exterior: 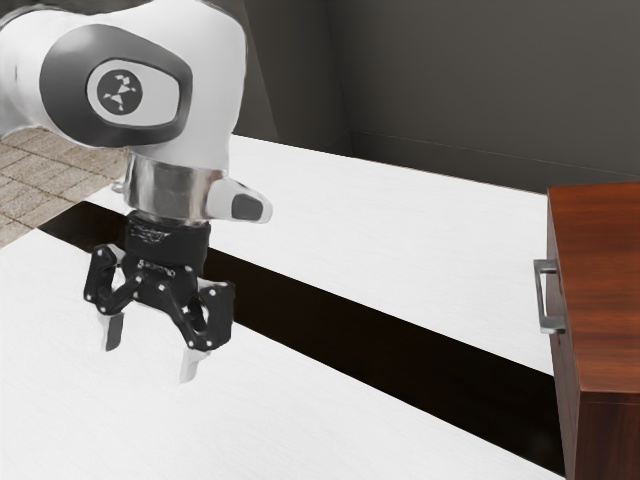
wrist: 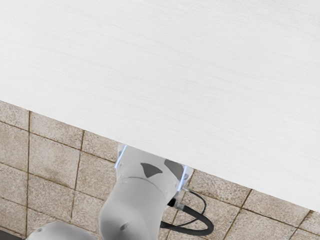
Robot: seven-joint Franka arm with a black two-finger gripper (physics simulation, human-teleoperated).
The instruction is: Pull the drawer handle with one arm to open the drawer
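Observation:
A reddish-brown wooden drawer cabinet stands at the exterior view's right edge, on the white table. Its grey metal handle sticks out from the face that looks toward the arm. My black gripper hangs at the exterior view's left, well away from the handle, pointing down above the white tabletop. Its two fingers stand apart and open, with nothing between them. In the wrist view the white tabletop lies under my hand.
A dark gap runs diagonally between two white table surfaces, from the gripper's side toward the cabinet. Tan floor tiles and the arm's white base with a black cable lie beyond the table's edge. Dark grey walls stand behind.

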